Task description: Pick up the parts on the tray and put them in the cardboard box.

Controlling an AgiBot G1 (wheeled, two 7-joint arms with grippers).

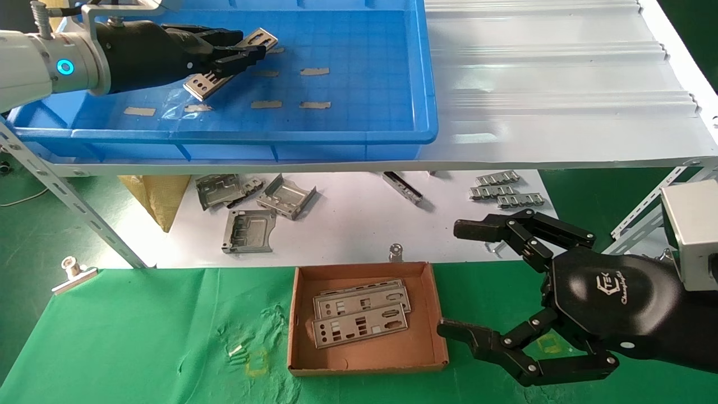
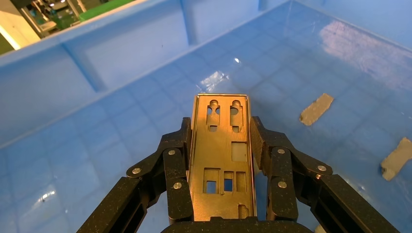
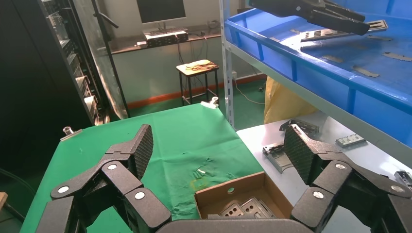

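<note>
My left gripper (image 1: 238, 53) is inside the blue tray (image 1: 370, 120) on the shelf, shut on a silver punched part (image 1: 231, 63) that it holds across its width. In the left wrist view the part (image 2: 222, 155) runs lengthwise between the black fingers (image 2: 175, 165), above the tray's grid floor (image 2: 121, 145). The cardboard box (image 1: 364, 362) sits on the green cloth below and holds three plates (image 1: 359, 317) stacked flat. My right gripper (image 1: 451, 280) hovers open just right of the box; its wrist view shows the box (image 3: 221, 191) between the spread fingers (image 3: 141, 148).
Scraps of grey tape (image 1: 314, 71) are stuck on the tray floor. On the white sheet under the shelf lie bent grey brackets (image 1: 249, 230) and ridged silver clips (image 1: 502, 191). A metal shelf strut (image 1: 73, 202) slants down at the left. A clamp (image 1: 73, 272) holds the cloth edge.
</note>
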